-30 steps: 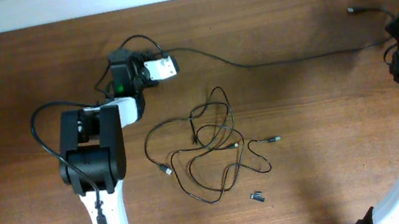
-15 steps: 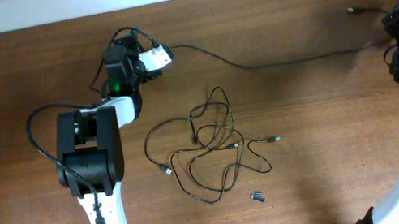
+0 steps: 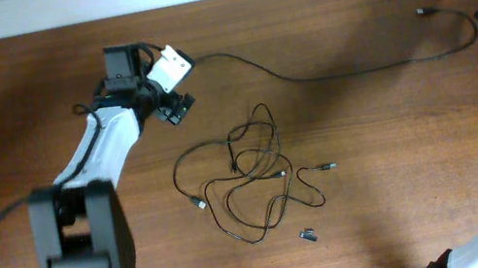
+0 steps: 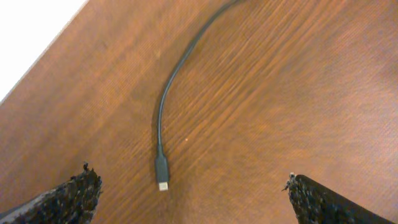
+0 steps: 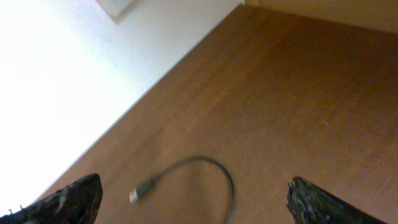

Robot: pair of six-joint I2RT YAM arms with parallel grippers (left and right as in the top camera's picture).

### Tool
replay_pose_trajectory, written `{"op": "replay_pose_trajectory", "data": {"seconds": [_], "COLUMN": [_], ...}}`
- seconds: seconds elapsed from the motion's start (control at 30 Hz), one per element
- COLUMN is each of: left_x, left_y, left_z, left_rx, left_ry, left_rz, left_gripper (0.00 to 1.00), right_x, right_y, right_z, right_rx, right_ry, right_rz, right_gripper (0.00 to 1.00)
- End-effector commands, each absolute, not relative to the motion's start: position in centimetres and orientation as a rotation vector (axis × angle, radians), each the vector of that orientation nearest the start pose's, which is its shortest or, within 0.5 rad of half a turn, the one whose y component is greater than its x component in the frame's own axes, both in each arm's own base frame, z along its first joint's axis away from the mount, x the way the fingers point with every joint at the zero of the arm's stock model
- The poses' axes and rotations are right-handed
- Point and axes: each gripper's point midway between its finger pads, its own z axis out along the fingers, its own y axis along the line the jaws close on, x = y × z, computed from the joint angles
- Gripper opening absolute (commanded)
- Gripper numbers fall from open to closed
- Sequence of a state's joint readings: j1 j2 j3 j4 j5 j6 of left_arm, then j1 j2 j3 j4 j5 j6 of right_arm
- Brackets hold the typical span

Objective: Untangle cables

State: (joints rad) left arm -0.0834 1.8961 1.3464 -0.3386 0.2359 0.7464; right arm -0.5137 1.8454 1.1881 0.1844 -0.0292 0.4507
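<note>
My left pincer (image 4: 194, 198) and right pincer (image 5: 193, 202) have just let go; both gape empty. Long cable (image 3: 347, 73) lies freed at twelve o'clock. Remaining cables (image 3: 251, 176) still knotted at the centre of the desk (image 3: 404, 174).

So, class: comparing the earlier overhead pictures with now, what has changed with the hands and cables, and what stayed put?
The left hand and right hand have both opened and let go of the long cable, which now lies free on the table. The left hand drew back leftward, the right hand toward the right edge. The tangled cables in the middle stayed as they were.
</note>
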Motion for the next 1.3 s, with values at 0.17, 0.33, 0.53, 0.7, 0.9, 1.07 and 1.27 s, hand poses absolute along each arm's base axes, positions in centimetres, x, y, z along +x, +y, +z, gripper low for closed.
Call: {"op": "replay_pose_trajectory", "data": {"seconds": [0.17, 0.33, 0.53, 0.7, 0.9, 1.07, 1.27], "left_x": [42.1, 40.2, 40.1, 40.1, 40.1, 40.1, 40.1], "left_y": [-10.2, -10.2, -10.2, -10.2, -10.2, -10.2, -10.2], "left_z": [24.0, 24.4, 24.2, 24.2, 24.2, 24.2, 24.2], "left_rx": [1.046, 1.056, 1.057, 1.057, 1.057, 1.057, 1.058], "left_ry": [1.999, 2.029, 2.036, 2.036, 2.036, 2.036, 2.035], "left_rz": [-0.148, -0.178, -0.182, -0.182, -0.182, -0.182, -0.181], "left_gripper": [0.99, 0.99, 0.99, 0.99, 0.99, 0.99, 0.99], "right_x": [43.9, 41.8, 40.5, 39.2, 39.0, 40.0, 40.6], "right_y": [-17.6, -11.1, -9.2, -4.8, -1.2, 0.7, 3.2], "right_z": [26.1, 26.9, 25.4, 27.5, 25.9, 24.4, 23.3], "right_rx": [0.629, 0.489, 0.514, 0.337, 0.22, 0.203, 0.16], "right_ry": [1.874, 1.968, 2.044, 2.01, 2.102, 2.178, 2.237], "right_rz": [0.275, 0.615, 0.744, 1.052, 1.033, 0.911, 0.809], "right_gripper": [0.99, 0.99, 0.99, 0.99, 0.99, 0.99, 0.99]}}
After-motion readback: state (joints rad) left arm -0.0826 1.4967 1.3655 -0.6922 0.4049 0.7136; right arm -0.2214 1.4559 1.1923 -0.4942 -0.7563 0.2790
